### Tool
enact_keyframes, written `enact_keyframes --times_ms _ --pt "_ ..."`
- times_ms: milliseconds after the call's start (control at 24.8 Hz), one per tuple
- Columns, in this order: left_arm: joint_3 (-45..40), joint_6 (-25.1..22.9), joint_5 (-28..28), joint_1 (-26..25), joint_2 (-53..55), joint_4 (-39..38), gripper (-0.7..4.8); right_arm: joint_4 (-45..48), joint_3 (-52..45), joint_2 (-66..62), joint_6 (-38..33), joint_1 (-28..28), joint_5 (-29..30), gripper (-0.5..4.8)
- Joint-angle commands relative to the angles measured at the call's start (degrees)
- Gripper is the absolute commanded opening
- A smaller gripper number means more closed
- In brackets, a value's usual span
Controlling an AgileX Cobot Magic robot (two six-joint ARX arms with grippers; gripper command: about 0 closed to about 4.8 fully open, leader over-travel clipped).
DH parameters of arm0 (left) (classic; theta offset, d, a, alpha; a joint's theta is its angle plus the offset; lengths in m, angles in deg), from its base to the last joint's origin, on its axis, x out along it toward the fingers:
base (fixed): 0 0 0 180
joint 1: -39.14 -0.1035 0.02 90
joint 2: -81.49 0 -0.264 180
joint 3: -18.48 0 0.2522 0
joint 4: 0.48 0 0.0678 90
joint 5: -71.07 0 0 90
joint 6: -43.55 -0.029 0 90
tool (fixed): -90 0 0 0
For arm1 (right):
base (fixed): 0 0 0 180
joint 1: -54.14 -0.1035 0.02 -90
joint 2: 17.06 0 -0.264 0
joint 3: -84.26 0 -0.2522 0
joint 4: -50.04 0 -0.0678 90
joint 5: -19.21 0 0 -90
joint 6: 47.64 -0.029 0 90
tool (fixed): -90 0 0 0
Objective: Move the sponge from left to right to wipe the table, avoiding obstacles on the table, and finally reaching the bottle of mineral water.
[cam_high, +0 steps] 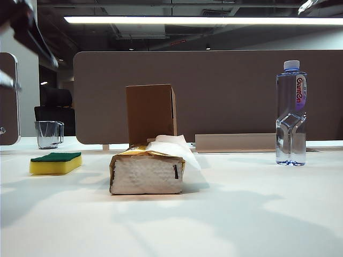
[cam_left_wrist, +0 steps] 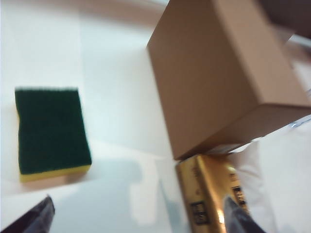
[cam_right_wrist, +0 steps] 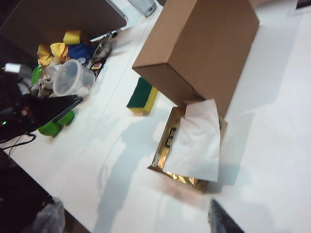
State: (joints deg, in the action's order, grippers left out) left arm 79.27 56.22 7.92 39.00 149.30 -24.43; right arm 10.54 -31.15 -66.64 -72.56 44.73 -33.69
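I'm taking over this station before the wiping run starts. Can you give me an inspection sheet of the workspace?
Surface: white table, bare apart from the items, shadows across it.
Job's things: sponge flat at the left, green side up, untouched; tissue pack in the middle, one sheet out; cardboard box upright just behind it; bottle of mineral water upright at the right.
Clutter: glass mug behind the sponge.
Grippers: left pincer open, raised above the table at the far left; right pincer open, holding nothing, both fingertips show.
Cables: dark cable off the table edge.
Surroundings: brown partition; bin of oddments beside the table.
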Motion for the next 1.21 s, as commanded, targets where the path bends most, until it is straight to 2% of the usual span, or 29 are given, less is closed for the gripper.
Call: enact_keyframes --times_ms 40,807,1210 --pt "3.7 -2.4 0.0 -0.1 5.6 0.9 4.79 -2.2 1.8 -2.4 -0.6 0.0 1.0 3.82" --pt "16.1 -6.3 -1.1 -2.5 26.2 1.1 4.79 -2.8 5.0 -10.2 -0.5 -0.3 4.0 3.81" --pt "17.2 -6.7 -1.3 -2.5 35.2 3.5 4.79 -2.5 5.4 -13.6 -0.1 -1.0 4.0 3.78"
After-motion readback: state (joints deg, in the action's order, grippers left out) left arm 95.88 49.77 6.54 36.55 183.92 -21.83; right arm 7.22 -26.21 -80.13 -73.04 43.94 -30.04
